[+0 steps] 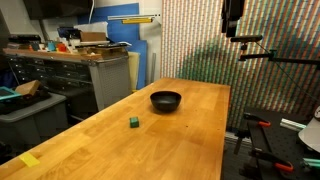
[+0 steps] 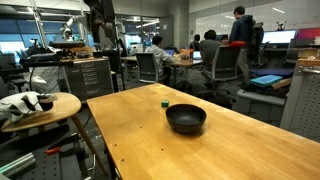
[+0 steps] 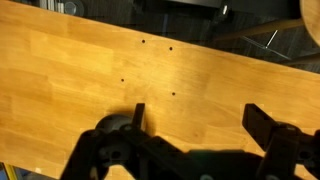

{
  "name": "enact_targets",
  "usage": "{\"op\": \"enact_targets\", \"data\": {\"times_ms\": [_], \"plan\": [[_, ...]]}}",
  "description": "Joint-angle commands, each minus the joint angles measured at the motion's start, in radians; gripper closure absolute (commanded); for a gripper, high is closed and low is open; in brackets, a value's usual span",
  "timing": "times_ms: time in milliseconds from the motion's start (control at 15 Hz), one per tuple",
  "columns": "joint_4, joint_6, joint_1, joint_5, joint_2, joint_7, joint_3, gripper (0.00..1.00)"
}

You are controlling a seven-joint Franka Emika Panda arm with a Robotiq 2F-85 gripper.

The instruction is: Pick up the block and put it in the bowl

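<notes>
Block (image 1: 133,121) near bowl (image 1: 166,100), both inside table (image 1: 200,140) edges; open room around

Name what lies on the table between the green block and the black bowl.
Nothing: only bare wooden tabletop separates the block and the bowl, in both exterior views.

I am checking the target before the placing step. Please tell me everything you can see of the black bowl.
The bowl is round, shallow, black and glossy; its material is unclear. It stands upright and looks empty on the wooden table, touching only the tabletop. The small green block lies apart from it. It shows in both exterior views.
</notes>
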Motion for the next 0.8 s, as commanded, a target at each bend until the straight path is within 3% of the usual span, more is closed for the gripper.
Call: {"op": "enact_targets", "data": {"times_ms": [0, 267, 733], "plan": [[0.075, 0.116, 0.032, -0.028, 0.169, -0.015, -0.004, 0.0], [0.145, 0.244, 0.045, -0.048, 0.341, -0.004, 0.006, 0.0], [0.288, 0.372, 0.059, -0.12, 0.63, 0.004, -0.007, 0.0]]}}
